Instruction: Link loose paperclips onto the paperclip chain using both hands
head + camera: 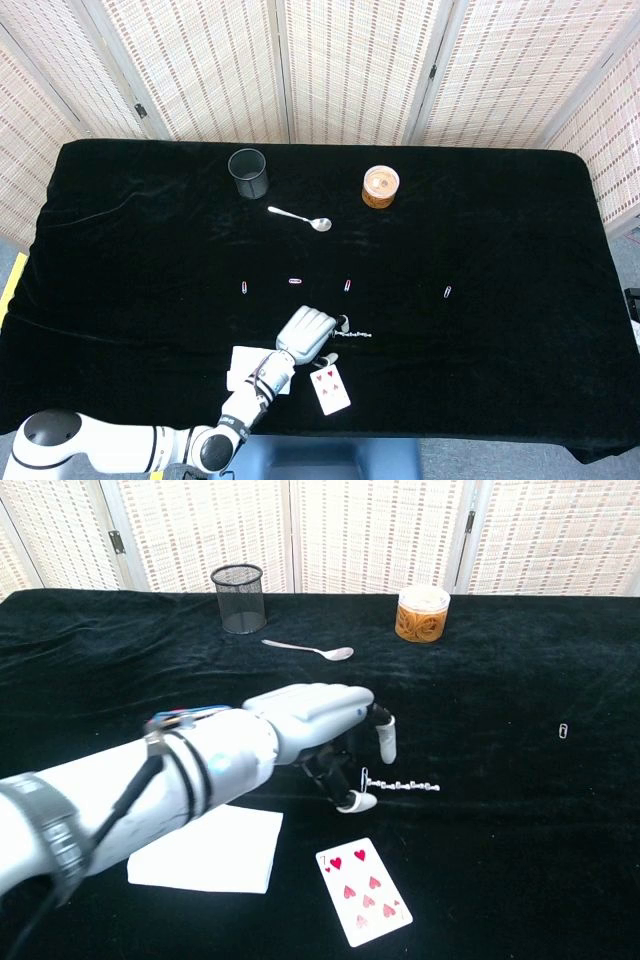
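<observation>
left hand (320, 720) over paperclip chain (402, 784), fingers (385, 738) apart

left hand (305, 333) beside paperclip chain (356, 334)

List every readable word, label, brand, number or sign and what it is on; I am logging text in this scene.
"7", with a red heart below it: on the corner of the playing card, clear in the chest view only.
Tub of rubber bands: no label visible.
Mesh cup, spoon, white paper, left hand: no text visible.

Playing card (364, 892) shows red hearts and a 7
</observation>
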Available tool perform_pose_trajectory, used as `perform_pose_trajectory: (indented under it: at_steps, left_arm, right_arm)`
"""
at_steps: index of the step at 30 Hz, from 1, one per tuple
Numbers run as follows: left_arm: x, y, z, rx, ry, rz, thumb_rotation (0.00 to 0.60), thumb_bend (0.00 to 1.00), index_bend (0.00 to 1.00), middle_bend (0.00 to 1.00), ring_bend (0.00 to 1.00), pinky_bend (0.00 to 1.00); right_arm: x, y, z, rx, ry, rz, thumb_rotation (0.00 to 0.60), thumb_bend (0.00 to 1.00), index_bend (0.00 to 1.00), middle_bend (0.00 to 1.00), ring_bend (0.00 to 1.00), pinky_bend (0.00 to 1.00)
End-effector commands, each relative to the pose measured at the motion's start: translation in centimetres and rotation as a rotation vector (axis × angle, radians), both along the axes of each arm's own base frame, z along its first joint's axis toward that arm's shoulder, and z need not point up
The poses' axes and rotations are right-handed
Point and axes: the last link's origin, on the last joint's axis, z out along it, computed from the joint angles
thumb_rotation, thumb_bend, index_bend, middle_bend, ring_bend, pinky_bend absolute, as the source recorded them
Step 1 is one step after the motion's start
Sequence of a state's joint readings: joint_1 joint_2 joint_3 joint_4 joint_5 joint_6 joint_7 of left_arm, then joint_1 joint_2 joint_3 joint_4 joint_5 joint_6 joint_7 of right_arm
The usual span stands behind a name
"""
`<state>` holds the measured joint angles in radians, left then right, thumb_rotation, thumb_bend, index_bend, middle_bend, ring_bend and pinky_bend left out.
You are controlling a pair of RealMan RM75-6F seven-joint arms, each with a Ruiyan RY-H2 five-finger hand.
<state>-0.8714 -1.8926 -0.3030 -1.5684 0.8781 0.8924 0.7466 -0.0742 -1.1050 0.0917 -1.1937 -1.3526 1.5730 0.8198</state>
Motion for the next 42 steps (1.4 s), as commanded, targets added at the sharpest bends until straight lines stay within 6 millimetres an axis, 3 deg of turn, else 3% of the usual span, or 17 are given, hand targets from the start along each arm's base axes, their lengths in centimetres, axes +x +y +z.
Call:
perform_pose_trajectory:
  at_steps: [1,14,42]
  left_arm:
    - [0.6,0.6,-0.8,-0.017,0.008,0.005,0.600,0.34,0.39,1.00,1.00,1.00]
    - [0.7,2.5,-2.5,-0.034,0.051,0.033,0.600,0.37,0.40,1.00,1.00,1.00]
    - [0.6,3.4,-4.2,-0.057,0.075,0.047,0.600,0.42,0.49,1.00,1.00,1.00]
  right_arm:
    - [-0.4,0.2,0.1,-0.008,-0.010,-0.015,0.600,0.37,0.01,0.00,0.00,0.00]
    - [-1.2,0.1,0.3,-0.006,-0.029,-0.037,0.600,0.37,0.01,0.00,0.00,0.00]
    - [-1.6,-0.3,0.3,0.013,-0.049,-0.045,0.600,0.37,0.01,0.00,0.00,0.00]
